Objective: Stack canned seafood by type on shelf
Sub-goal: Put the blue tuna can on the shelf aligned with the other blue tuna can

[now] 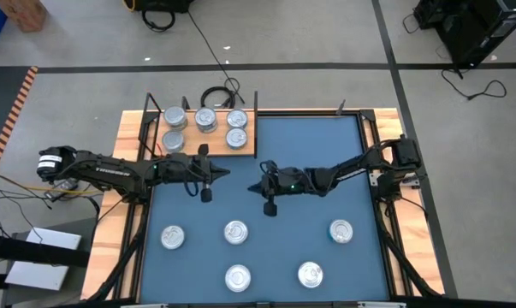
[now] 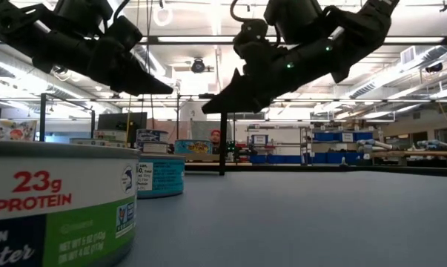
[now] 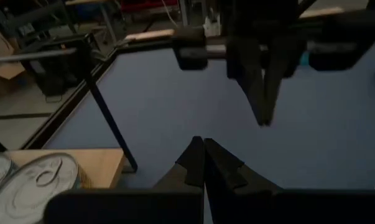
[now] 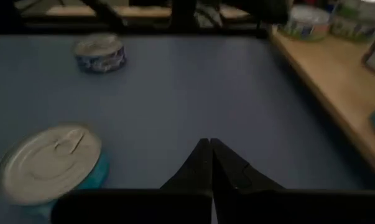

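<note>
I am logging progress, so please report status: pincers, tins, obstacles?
Left pincer and right pincer shut, empty, tip to tip above the blue mat. Five tins on shelf, five on mat. Nothing in the way.

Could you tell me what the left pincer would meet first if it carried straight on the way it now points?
Probably the right pincer, shut and pointing back at the left pincer across a bare stretch of blue mat.

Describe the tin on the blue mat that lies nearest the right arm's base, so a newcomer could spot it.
Start at the blue mat and look at the five loose tins on its near half. The tin meant lies farthest toward the right arm's side, alone below that arm, with no other tin beside it in its row's right half.
</note>
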### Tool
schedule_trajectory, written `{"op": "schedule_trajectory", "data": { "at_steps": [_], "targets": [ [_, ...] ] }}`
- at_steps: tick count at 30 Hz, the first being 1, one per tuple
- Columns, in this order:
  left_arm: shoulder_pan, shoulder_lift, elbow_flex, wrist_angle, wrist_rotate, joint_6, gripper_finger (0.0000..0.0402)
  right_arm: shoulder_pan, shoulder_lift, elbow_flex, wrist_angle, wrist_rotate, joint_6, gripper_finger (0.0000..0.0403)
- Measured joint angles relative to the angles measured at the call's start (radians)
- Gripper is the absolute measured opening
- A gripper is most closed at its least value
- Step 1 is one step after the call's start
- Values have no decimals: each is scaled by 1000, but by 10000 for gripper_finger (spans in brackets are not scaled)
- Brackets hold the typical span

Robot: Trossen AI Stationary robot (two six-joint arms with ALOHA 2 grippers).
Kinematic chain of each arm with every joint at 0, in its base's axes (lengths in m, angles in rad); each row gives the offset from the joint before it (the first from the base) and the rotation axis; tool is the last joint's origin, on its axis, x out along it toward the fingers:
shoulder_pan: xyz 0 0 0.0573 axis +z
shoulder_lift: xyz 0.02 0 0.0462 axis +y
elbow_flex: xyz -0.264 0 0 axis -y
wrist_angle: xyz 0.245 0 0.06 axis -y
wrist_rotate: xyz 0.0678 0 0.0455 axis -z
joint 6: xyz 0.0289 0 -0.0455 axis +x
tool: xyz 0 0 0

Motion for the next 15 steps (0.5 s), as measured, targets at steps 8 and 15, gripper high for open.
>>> {"op": "schedule_trajectory", "data": {
  "at_steps": [8,15],
  "targets": [
    [-1,0,0,-2,1,-18,5,59,-70,90,-493,4,150,2],
    [-2,0,0,-27,11,-17,5,156,-106,204,-1081,-21,333,21]
  ]
}}
